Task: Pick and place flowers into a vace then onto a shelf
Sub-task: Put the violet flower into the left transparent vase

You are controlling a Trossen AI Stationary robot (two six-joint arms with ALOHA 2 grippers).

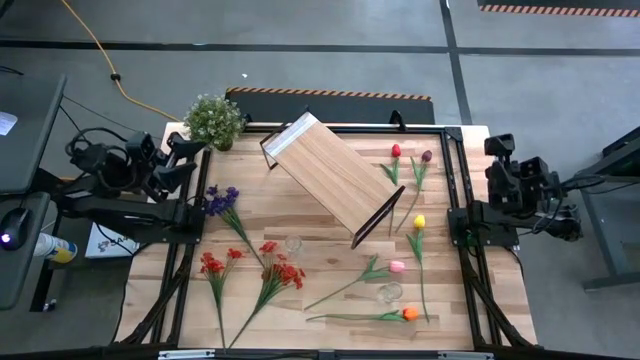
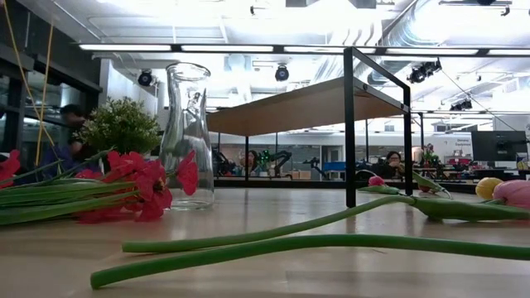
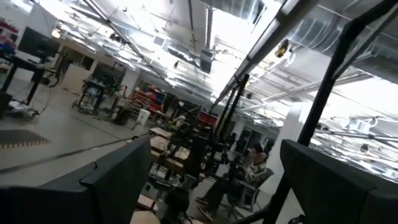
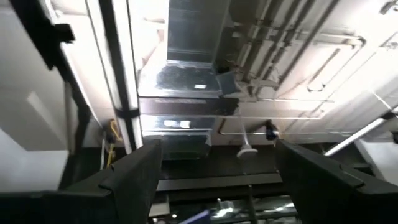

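The flowers lie flat on the tabletop: a purple sprig (image 1: 222, 200), two red sprays (image 1: 212, 265) (image 1: 283, 272), and tulips in red (image 1: 395, 152), maroon (image 1: 426, 157), yellow (image 1: 419, 222), pink (image 1: 397, 266) and orange (image 1: 410, 314). The shelf (image 1: 330, 175) stands askew at the table's middle on its black legs. One clear glass vase (image 1: 293, 243) (image 2: 186, 136) stands upright near the red sprays, another (image 1: 390, 293) by the orange tulip. My left gripper (image 3: 211, 186) is folded back at the table's left edge, open. My right gripper (image 4: 217, 180) is folded back at the right edge, open. Both wrist views look up at the ceiling.
A bushy green potted plant (image 1: 213, 120) stands at the table's far left corner. Black frame rails (image 1: 462, 200) run along the table's left and right sides. Long green stems (image 2: 331, 240) cross the near part of the table. People sit in the room beyond.
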